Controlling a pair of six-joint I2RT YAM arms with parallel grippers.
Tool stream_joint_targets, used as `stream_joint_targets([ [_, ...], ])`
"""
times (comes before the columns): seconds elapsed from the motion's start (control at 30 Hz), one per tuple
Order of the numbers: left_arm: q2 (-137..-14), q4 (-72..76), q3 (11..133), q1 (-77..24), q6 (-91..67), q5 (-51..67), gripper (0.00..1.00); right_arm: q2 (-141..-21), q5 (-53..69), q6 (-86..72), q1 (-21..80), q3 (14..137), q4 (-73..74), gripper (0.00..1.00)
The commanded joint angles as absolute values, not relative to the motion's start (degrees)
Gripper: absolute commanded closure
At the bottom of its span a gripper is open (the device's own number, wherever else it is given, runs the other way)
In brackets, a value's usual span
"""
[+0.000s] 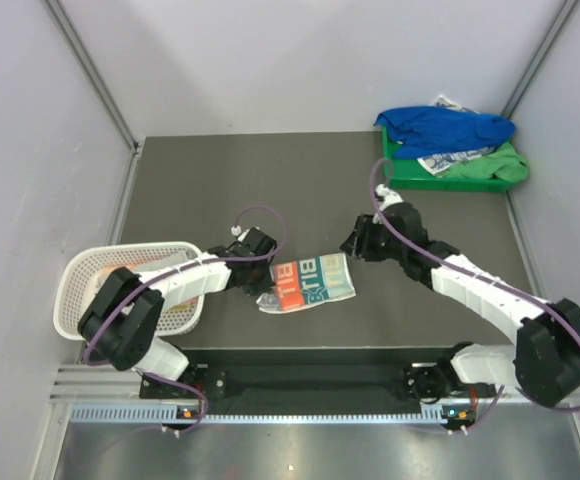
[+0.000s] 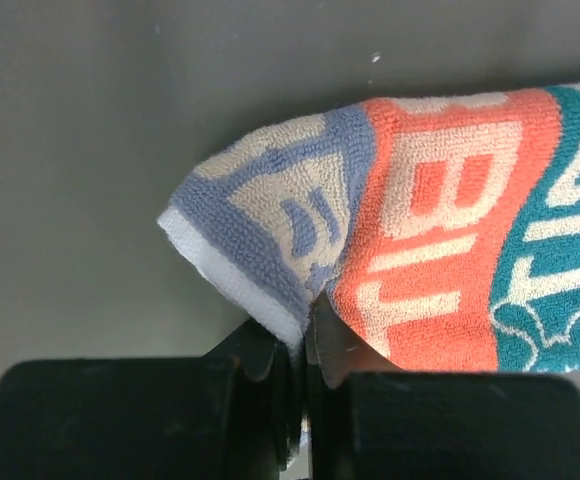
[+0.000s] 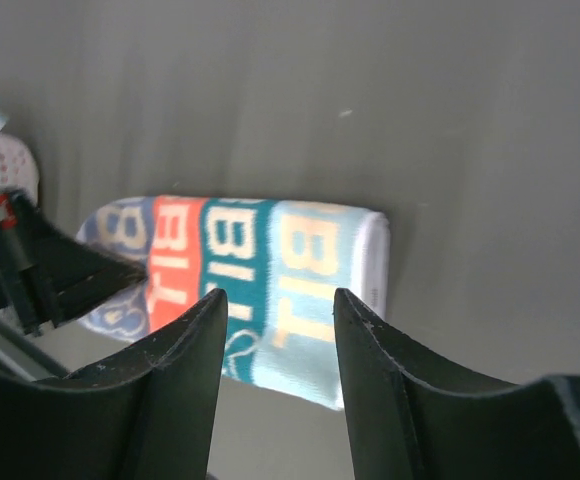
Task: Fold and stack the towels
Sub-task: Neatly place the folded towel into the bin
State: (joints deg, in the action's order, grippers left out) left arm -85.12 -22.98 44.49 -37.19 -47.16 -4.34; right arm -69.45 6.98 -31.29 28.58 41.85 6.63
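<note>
Terry-cloth lettered towel point(image 1: 308, 282) lies midway on the counter point(image 1: 270, 180), its grey-blue corner pinched in the left gripper point(image 2: 305, 345), the right gripper point(image 3: 275, 300) hovering spread above; drawing that corner low and straight across, edges aligned, should fold it cleanly.

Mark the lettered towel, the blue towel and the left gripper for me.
lettered towel point(image 1: 310, 283): top external view, its middle.
blue towel point(image 1: 445, 128): top external view, centre of the bunched cloth.
left gripper point(image 2: 305, 338): left wrist view, between its closed fingertips.
</note>
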Motion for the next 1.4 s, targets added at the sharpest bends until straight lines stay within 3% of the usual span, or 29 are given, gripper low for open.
stream_joint_targets([
  [0.0,-82.8,-23.9,42.1,-37.2,-48.8,-5.8,0.92,-73.6,4.5,-32.1,33.8,46.4,5.2,0.53],
  [0.1,-78.9,-26.9,41.5,-37.3,-49.0,-8.9,0.80,-77.3,2.7,-33.0,38.2,48.8,4.3,0.53],
  [0.13,-77.9,-27.5,41.2,-37.3,-49.0,-9.8,0.66,-78.4,2.3,-33.2,39.3,49.6,4.3,0.53],
  [0.23,-74.6,-29.5,40.7,-37.0,-49.0,-10.8,0.45,-82.5,0.4,-34.5,43.8,53.3,4.0,0.53],
  [0.33,-69.8,-32.8,40.5,-36.9,-49.3,-13.6,0.38,-85.7,-1.2,-36.0,46.8,55.7,3.3,0.54],
  [0.63,-52.6,-48.3,50.4,-31.5,-46.4,-19.2,0.37,-96.1,-11.7,-40.1,59.2,66.8,7.3,0.54],
  [0.7,-47.1,-50.6,54.7,-31.4,-46.2,-20.6,0.37,-101.6,-16.2,-40.4,62.6,71.7,10.4,0.51],
  [0.9,-41.8,-57.6,66.3,-31.4,-44.9,-20.4,0.36,-111.1,-23.5,-42.4,68.6,83.1,20.0,0.43],
  [1.17,-38.4,-65.3,79.8,-31.4,-41.6,-19.9,0.36,-123.4,-28.8,-44.6,72.2,95.4,30.9,0.41],
  [1.37,-38.1,-66.7,84.6,-31.4,-39.9,-18.1,0.36,-125.2,-36.6,-46.5,75.1,100.2,37.5,0.40],
])
